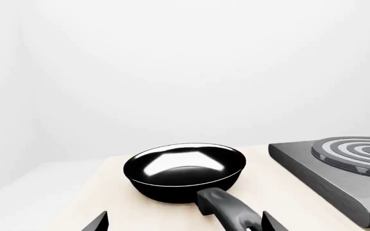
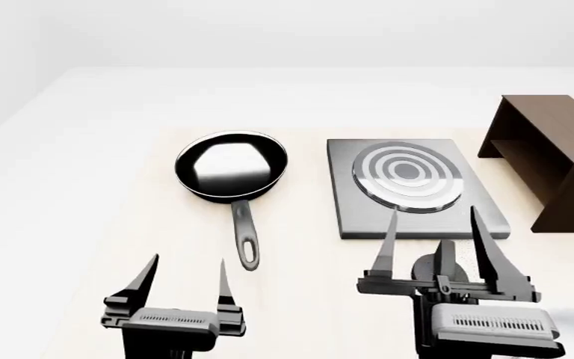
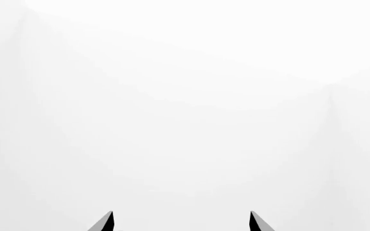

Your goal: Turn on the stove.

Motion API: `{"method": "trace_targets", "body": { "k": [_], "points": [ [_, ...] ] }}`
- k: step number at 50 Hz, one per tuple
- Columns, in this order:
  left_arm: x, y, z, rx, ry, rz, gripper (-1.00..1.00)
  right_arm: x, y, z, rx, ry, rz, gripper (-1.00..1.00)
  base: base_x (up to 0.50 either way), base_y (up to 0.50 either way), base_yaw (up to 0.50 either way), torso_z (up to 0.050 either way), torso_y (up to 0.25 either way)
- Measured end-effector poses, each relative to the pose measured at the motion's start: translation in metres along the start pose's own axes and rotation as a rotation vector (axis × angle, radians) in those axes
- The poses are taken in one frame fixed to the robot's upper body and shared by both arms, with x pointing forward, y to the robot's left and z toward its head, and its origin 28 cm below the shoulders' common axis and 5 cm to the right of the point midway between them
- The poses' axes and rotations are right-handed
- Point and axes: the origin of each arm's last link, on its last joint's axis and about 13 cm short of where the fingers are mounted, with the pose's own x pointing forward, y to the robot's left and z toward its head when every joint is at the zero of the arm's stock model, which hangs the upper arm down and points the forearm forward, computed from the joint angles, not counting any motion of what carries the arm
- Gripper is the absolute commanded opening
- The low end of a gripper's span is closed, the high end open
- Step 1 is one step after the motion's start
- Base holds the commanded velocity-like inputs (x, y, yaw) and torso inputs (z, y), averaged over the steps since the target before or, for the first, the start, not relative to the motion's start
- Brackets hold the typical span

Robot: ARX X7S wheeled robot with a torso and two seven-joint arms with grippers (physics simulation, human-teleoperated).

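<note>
Here both tools, left [image 2: 187,273] and right [image 2: 435,228], gape; frying pan [image 2: 231,166] holds nothing (glossy).

One stove [image 2: 412,188], one frying pan [image 2: 231,167], one wooden shelf [image 2: 549,158], two end effectors.

This is a bare simulated test room dressed as a kitchen corner, not a lived-in home. The walls are blank white with no windows, cupboards or tiles. A pale worktop [image 2: 87,224] carries only cooking things: a black frying pan [image 2: 231,166] near the far left, a flat grey stove [image 2: 406,191] with ring burners just beside it, and a dark brown wooden shelf [image 2: 551,161] at the far right edge. Every surface is flawlessly clean and evenly lit, with the smooth look of a computer render.
</note>
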Motion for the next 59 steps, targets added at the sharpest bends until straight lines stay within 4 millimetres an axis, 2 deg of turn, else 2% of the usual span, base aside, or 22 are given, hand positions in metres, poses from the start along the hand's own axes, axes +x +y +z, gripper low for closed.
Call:
{"method": "trace_targets", "body": {
  "k": [36,59],
  "points": [
    [0.0,0.0,0.0,0.001,0.0,0.0,1.0,0.005,-0.006,0.053,0.007,-0.15,0.003,1.0,0.0,0.0,0.0,0.0,0.0],
    [0.0,0.0,0.001,0.001,0.0,0.0,1.0,0.006,-0.007,0.065,0.018,-0.184,-0.002,1.0,0.0,0.0,0.0,0.0,0.0]
  ]
}}
